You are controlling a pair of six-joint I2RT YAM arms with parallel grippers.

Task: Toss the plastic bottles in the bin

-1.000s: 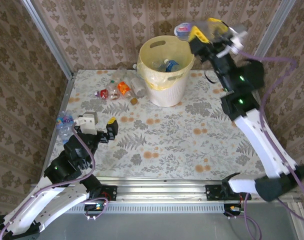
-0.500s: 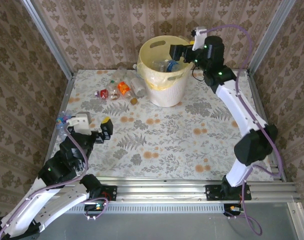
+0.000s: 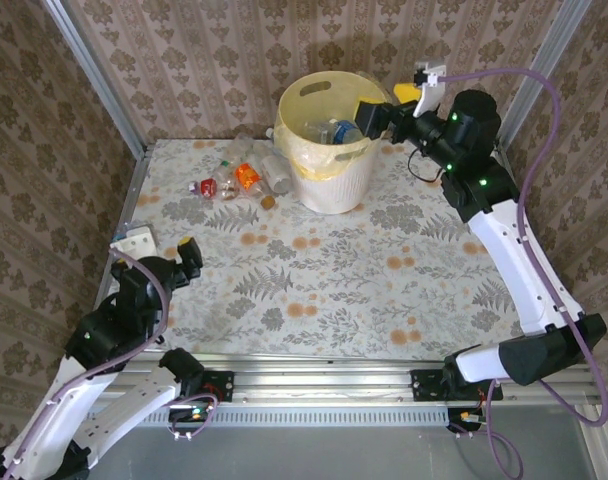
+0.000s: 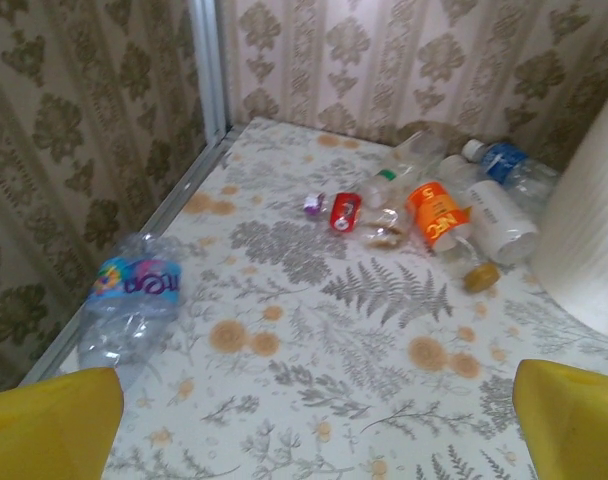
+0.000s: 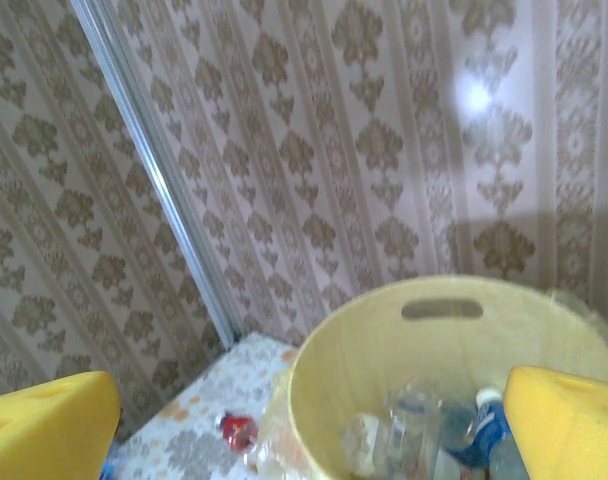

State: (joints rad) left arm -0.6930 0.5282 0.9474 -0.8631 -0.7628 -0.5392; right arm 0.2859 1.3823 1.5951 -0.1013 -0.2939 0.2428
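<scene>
Right gripper (image 3: pixel 387 105) hangs at the 2 o'clock rim of the bin (image 3: pixel 336 190), claw released with nothing in it. The right wrist view looks out at the back wall, with part of the bin's inside low in the frame, where a few bottles (image 5: pixel 416 435) already sit. My guess is it's parked there because that's the drop spot.

Left gripper (image 3: pixel 164 252) is raised near the 8 o'clock edge of the table (image 3: pixel 384 280), also spread open and empty, its yellow fingertips (image 4: pixel 50 425) well apart. It seems lined up on the crushed bottle (image 4: pixel 130 305) with the blue-pink label, lying alone near the wall (image 4: pixel 84 100) at 8 o'clock in the left wrist view.

The main pile (image 3: pixel 239 178) is bunched just beside the bin at its 9 o'clock — so plenty left to toss.
</scene>
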